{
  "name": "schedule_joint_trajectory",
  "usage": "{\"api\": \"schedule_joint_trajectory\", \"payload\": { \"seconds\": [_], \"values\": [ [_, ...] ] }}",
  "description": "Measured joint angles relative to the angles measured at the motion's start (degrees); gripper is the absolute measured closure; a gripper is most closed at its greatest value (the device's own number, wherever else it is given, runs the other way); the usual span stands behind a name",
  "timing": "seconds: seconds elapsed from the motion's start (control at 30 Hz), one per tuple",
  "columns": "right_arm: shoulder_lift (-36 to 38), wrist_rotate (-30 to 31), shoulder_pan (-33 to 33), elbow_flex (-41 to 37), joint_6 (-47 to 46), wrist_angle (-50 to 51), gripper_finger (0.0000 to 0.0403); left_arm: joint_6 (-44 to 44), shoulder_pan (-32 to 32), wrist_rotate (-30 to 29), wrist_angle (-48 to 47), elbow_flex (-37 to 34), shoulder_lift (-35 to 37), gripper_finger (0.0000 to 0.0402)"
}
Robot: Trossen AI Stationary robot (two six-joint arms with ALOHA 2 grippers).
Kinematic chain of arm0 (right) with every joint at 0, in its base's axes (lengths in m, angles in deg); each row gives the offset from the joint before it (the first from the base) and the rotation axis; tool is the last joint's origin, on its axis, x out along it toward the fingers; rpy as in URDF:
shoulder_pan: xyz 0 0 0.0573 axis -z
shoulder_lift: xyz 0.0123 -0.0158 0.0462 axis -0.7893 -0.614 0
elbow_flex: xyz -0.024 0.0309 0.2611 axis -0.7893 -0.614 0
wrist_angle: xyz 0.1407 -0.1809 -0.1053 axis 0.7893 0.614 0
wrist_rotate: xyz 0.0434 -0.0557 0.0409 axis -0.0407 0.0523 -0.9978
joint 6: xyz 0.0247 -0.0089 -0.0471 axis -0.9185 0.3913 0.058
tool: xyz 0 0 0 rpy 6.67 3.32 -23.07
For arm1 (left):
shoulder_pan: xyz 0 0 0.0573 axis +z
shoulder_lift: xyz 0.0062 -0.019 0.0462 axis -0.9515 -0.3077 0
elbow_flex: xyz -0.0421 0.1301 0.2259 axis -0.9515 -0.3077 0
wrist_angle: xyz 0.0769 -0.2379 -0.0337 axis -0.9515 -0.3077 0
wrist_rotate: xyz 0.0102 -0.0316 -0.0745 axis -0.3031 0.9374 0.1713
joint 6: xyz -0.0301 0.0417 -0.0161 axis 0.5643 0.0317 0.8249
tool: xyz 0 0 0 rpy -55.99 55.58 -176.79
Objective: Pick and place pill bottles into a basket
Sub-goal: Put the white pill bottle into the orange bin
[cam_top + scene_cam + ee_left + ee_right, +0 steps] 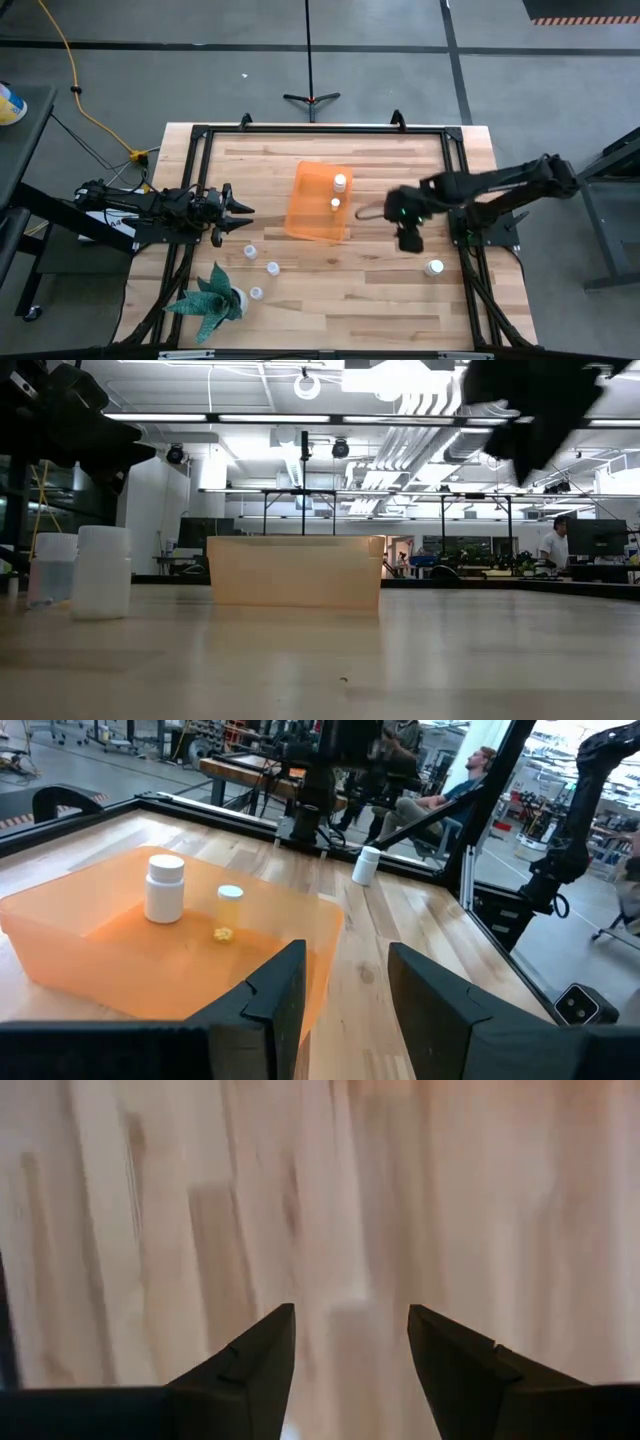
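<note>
The orange basket [320,203] lies at the table's middle. A white pill bottle and a smaller clear one with a white cap stand upright in it; they also show in the left wrist view [165,888] [230,905]. Three more bottles [249,251] [272,267] [256,293] stand on the table at the near left, and one [434,267] at the near right. My left gripper [243,216] is open and empty, level, just left of the basket [170,940]. My right gripper [409,240] is open and empty, pointing down over bare wood [350,1230] right of the basket.
A green spiky plant in a white pot [210,298] stands at the near left corner. A black frame [320,130] runs around the tabletop. A small yellow bit [224,933] lies in the bottom of the small clear bottle in the basket. People sit in the room beyond the table [470,780].
</note>
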Motion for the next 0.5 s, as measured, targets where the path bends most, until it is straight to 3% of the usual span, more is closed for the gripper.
{"api": "schedule_joint_trajectory", "payload": {
  "seconds": [0.23,0.5],
  "values": [
    [0.85,0.64,-11.02,-3.65,-23.54,7.69,0.0216,0.0,0.02,0.0,-0.01,0.0,0.0,0.0222],
    [0.85,-2.17,-20.99,-4.76,-36.57,8.08,0.0215,0.0,0.01,0.0,0.01,0.0,0.0,0.0222]
  ]
}}
